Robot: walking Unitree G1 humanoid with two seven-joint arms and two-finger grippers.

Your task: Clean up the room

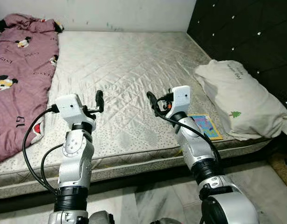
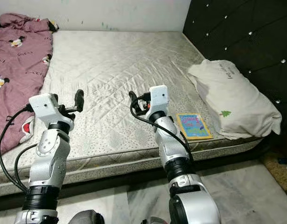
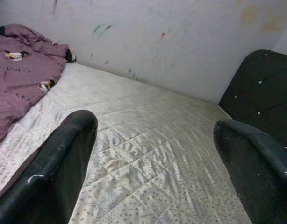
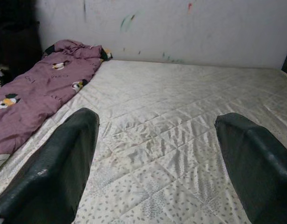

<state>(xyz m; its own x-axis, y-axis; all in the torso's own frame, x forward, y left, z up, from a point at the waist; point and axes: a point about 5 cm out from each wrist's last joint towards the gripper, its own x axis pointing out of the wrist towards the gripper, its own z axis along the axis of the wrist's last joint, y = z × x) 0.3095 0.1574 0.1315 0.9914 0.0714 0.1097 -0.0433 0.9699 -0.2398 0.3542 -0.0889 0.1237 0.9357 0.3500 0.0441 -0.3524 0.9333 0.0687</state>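
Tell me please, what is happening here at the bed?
The robot stands at the side of a bed and holds both arms out over the mattress. The left gripper and the right gripper both have their jaws open and hold nothing. A purple blanket lies bunched along the robot's left side of the bed. A white pillow lies on the right by the dark headboard, with a small colourful book beside it. Nothing is grasped yet.

small dark print marks the pillow [image 1: 241, 100] and the purple blanket [image 1: 19, 70]; only some is legible.
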